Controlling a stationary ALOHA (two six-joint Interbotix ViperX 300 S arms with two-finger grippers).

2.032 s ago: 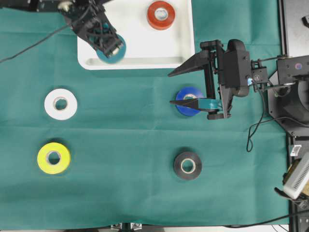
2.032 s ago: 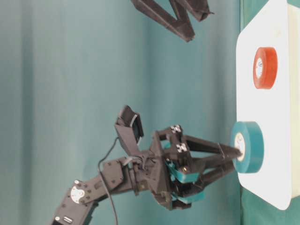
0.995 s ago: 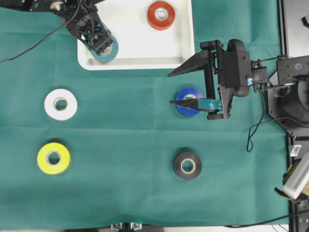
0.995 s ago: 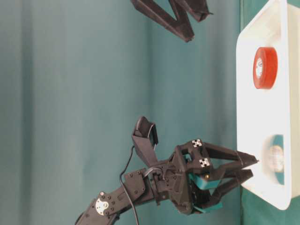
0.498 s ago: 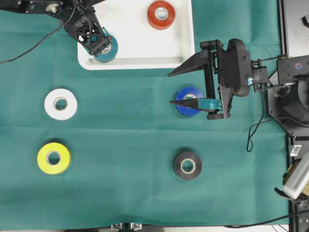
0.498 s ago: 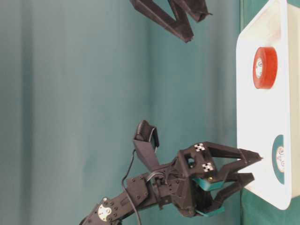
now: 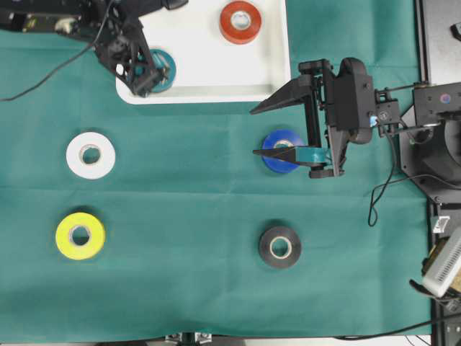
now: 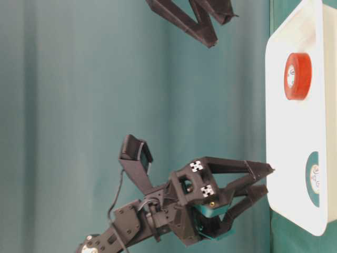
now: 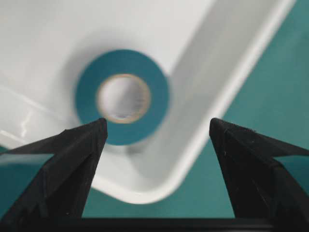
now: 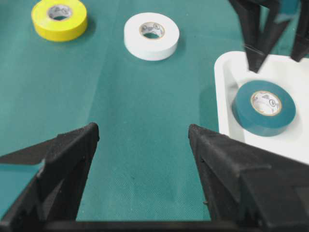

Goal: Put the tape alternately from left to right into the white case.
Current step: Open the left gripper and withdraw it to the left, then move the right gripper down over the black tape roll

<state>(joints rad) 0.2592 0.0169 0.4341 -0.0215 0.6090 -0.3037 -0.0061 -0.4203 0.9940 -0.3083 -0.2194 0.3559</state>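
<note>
Green cloth bore the blue roll (image 7: 282, 151) directly beneath the empty, wide-open right gripper (image 7: 253, 132), nearest arm.

Wide bare green-cloth table (image 7: 187, 216) btwn roll columns; shallow white plastic case (image 7: 209, 92) centre free btwn round teal tape roll (image 7: 161, 68) & red tape roll (image 7: 240, 22).

Left gripper (image 7: 146, 81) hangs with jaws spread wide; right gripper (image 7: 253, 132) likewise gapes, holding nothing

Overhead looks down; table-level sideways; both wrist cams share teal tape (image 9: 122, 96).
</note>
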